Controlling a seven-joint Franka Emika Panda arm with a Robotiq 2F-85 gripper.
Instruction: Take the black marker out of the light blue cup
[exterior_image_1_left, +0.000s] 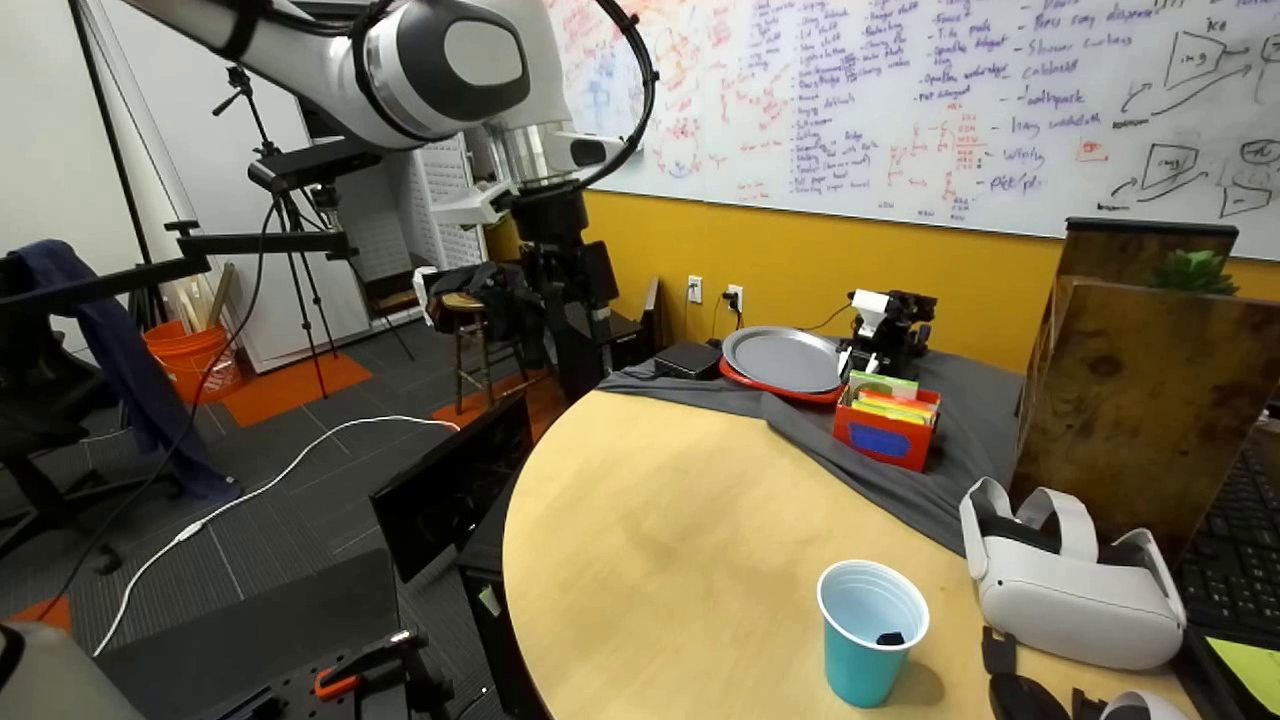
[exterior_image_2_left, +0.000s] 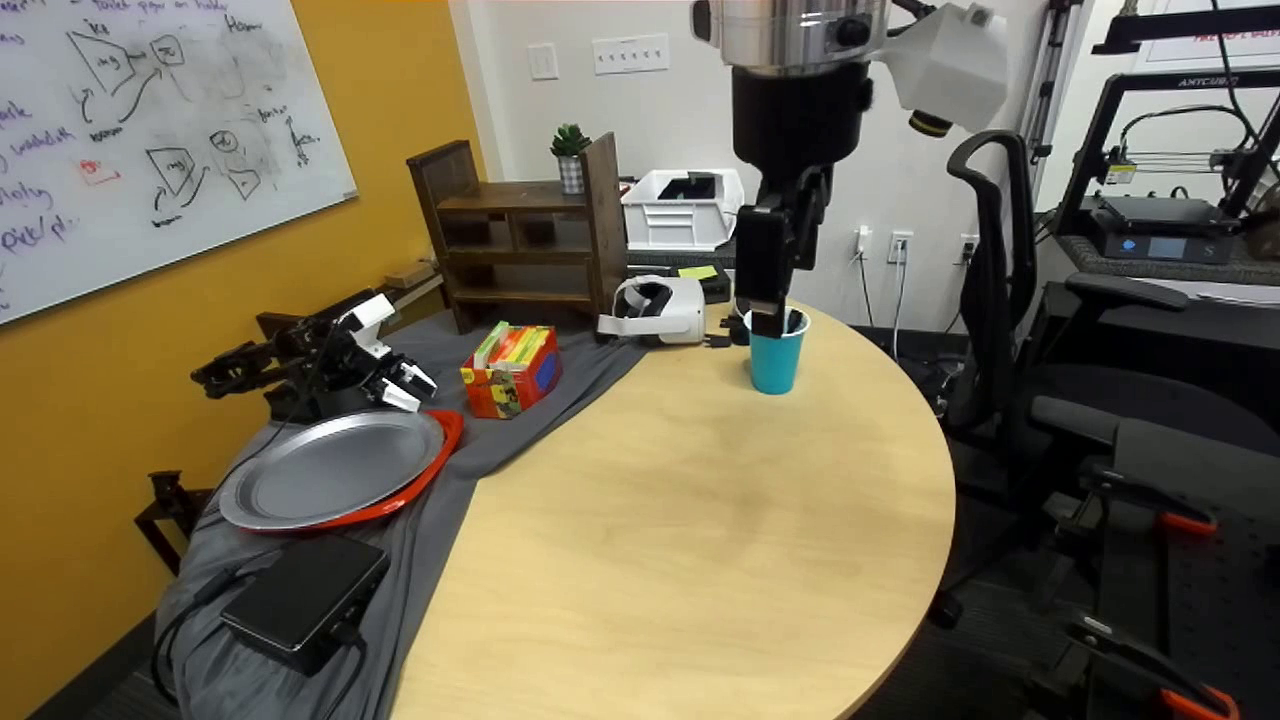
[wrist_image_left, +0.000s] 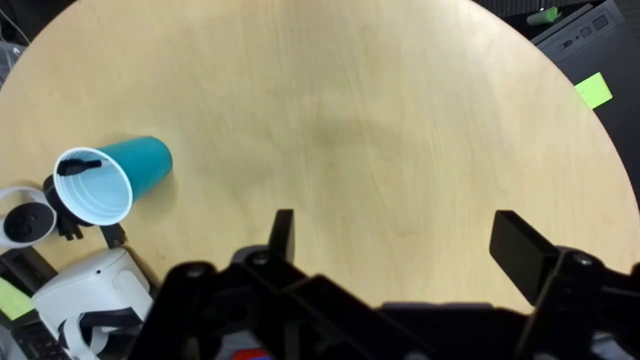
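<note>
At wrist-view left, the cup (wrist_image_left: 142, 162) held a light-looking marker (wrist_image_left: 77, 166), best pinched up top; the end effector (wrist_image_left: 395, 235) was spread.

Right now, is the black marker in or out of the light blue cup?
In. The wrist view looks into the light blue cup and shows the black marker inside; in an exterior view its dark end shows there too.

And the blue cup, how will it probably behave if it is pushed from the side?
The blue cup may tip easily, as its base is narrower than its rim. It is probably light, since its wall looks thin. The black marker inside, much narrower than the rim, could slide around.
</note>
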